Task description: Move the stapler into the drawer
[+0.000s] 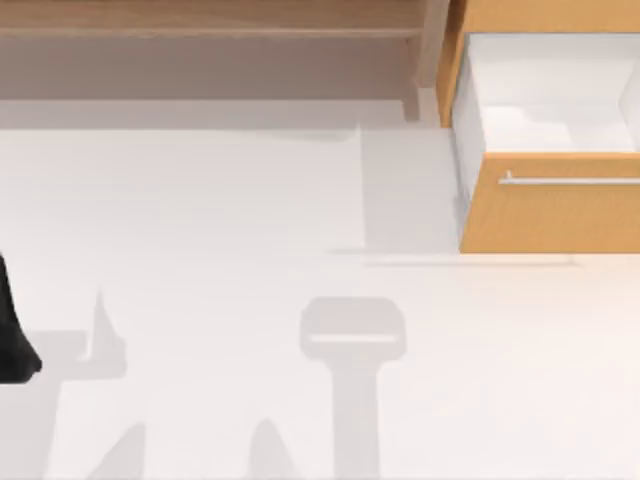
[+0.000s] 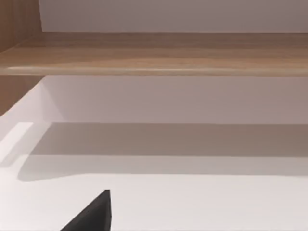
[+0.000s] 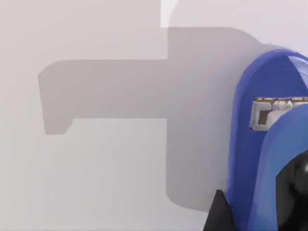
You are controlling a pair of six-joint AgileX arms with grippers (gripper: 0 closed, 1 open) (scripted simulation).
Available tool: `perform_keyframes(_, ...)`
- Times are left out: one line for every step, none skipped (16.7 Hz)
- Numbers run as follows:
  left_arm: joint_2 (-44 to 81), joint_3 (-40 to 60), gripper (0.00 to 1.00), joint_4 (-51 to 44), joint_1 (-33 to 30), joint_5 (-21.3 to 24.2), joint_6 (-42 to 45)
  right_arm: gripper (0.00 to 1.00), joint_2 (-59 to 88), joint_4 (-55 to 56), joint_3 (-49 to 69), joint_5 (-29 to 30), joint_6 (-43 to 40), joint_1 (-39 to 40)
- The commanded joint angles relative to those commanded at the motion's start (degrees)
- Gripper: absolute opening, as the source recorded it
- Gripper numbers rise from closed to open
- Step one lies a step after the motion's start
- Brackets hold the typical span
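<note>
From above, the orange-tan light-wood drawer (image 1: 545, 205) with its silver bar handle (image 1: 570, 181) stands pulled open, white inside, right of the long brown wooden shelf (image 1: 210, 20); the left arm (image 1: 14, 335) sits far left of it. Left wrist: shelf (image 2: 154, 53), white table (image 2: 202, 202). Right wrist: blue stapler (image 3: 269, 144) close against the right gripper; its grip I cannot tell.

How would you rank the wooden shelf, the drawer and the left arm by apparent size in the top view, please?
1. wooden shelf, spanning most of the top edge.
2. drawer, pulled open at the right; cropped, so nearly comparable.
3. left arm, a dark sliver at the left edge.
</note>
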Motion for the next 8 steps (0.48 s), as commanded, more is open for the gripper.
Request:
perform_keyframes(0.00, 0.00, 1.00, 0.00, 0.00, 0.00, 0.00, 0.00, 0.00, 0.00, 0.00, 0.00, 0.00, 0.00)
perform_keyframes(0.00, 0.00, 1.00, 0.00, 0.00, 0.00, 0.00, 0.00, 0.00, 0.00, 0.00, 0.00, 0.00, 0.00)
perform_keyframes(0.00, 0.00, 1.00, 0.00, 0.00, 0.00, 0.00, 0.00, 0.00, 0.00, 0.00, 0.00, 0.00, 0.00)
perform_keyframes(0.00, 0.00, 1.00, 0.00, 0.00, 0.00, 0.00, 0.00, -0.17, -0.07, 0.06, 0.00, 0.05, 0.02)
perform_keyframes(0.00, 0.00, 1.00, 0.00, 0.00, 0.00, 0.00, 0.00, -0.27, -0.25, 0.17, 0.02, 0.03, 0.02)
perform_keyframes(0.00, 0.00, 1.00, 0.00, 0.00, 0.00, 0.00, 0.00, -0.62, -0.81, 0.54, 0.04, 0.00, -0.01)
perform_keyframes(0.00, 0.00, 1.00, 0.00, 0.00, 0.00, 0.00, 0.00, -1.03, -1.63, 1.00, 0.03, -0.05, -0.04)
perform_keyframes(0.00, 0.00, 1.00, 0.00, 0.00, 0.00, 0.00, 0.00, -1.41, -2.69, 1.43, 0.02, -0.12, -0.06)
